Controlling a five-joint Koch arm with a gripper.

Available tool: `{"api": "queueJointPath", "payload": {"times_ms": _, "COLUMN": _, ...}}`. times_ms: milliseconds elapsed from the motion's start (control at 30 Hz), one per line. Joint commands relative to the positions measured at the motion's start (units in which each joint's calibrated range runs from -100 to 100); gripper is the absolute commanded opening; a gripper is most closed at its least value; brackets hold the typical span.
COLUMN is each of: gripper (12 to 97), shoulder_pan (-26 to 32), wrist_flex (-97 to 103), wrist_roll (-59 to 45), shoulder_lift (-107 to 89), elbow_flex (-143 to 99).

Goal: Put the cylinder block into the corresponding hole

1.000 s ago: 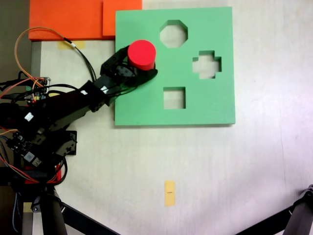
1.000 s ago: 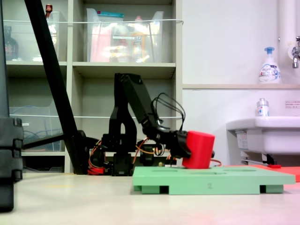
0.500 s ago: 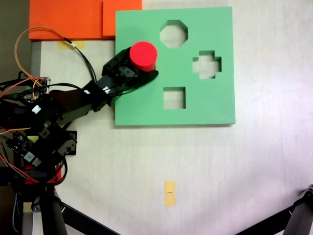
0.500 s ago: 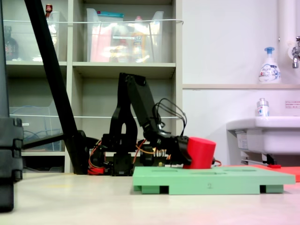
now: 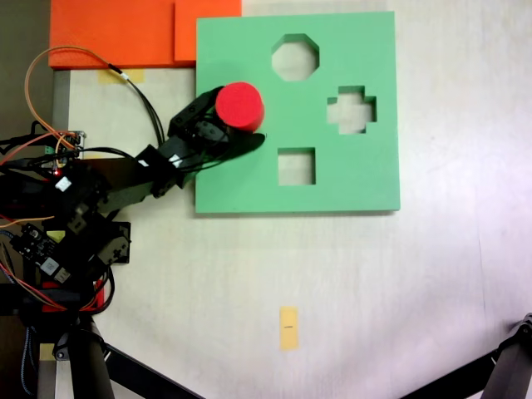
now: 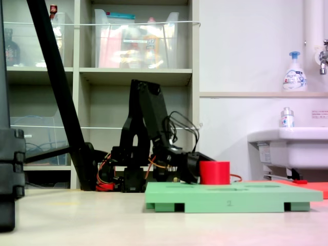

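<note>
The red cylinder block [image 5: 239,105] stands upright on the left part of the green foam board [image 5: 357,183], sunk low into it [image 6: 214,172]. It covers the circular hole, so the hole is hidden. My gripper [image 5: 241,115] straddles the block from the left, with one finger [image 5: 253,139] lying just below it and seemingly a little apart from it, and the other jaw at its upper left. The gripper looks open. In the side fixed view the gripper [image 6: 197,167] sits low against the block's left side, above the board [image 6: 230,196].
The board also has an octagonal cut-out [image 5: 295,56], a cross cut-out [image 5: 352,109] and a square cut-out [image 5: 296,165]. Orange foam slabs [image 5: 116,33] lie at the top left. A yellow tape mark [image 5: 288,327] is on the table. A sink [image 6: 289,146] stands at the right.
The block went from tilted and raised to upright and lower in the board. The arm dropped and pulled slightly left, and the lower finger moved away from the block.
</note>
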Motion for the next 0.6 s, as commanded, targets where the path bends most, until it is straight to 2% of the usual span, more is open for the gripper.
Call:
{"api": "queueJointPath", "payload": {"times_ms": 0, "gripper": 68.9, "shoulder_pan": -0.1, "wrist_flex": 4.4, "wrist_roll": -0.3, "shoulder_lift": -3.2, "elbow_flex": -0.6}}
{"api": "queueJointPath", "payload": {"times_ms": 133, "gripper": 80.0, "shoulder_pan": -0.4, "wrist_flex": 7.4, "wrist_roll": -0.4, "shoulder_lift": -8.8, "elbow_flex": -4.8}}
{"api": "queueJointPath", "payload": {"times_ms": 200, "gripper": 80.1, "shoulder_pan": -0.3, "wrist_flex": 10.5, "wrist_roll": -0.4, "shoulder_lift": -17.9, "elbow_flex": -8.7}}
{"api": "queueJointPath", "payload": {"times_ms": 300, "gripper": 79.2, "shoulder_pan": -0.3, "wrist_flex": 5.9, "wrist_roll": -0.4, "shoulder_lift": -42.6, "elbow_flex": -11.5}}
{"api": "queueJointPath", "payload": {"times_ms": 400, "gripper": 66.2, "shoulder_pan": -1.7, "wrist_flex": -10.4, "wrist_roll": -0.5, "shoulder_lift": -70.8, "elbow_flex": -10.3}}
{"api": "queueJointPath", "payload": {"times_ms": 467, "gripper": 53.8, "shoulder_pan": -2.8, "wrist_flex": -17.6, "wrist_roll": -1.8, "shoulder_lift": -73.9, "elbow_flex": -6.9}}
{"api": "queueJointPath", "payload": {"times_ms": 500, "gripper": 50.2, "shoulder_pan": -3.8, "wrist_flex": -17.9, "wrist_roll": -2.0, "shoulder_lift": -73.9, "elbow_flex": -4.7}}
{"api": "queueJointPath", "payload": {"times_ms": 567, "gripper": 49.1, "shoulder_pan": -6.9, "wrist_flex": -18.9, "wrist_roll": -2.1, "shoulder_lift": -73.9, "elbow_flex": 0.5}}
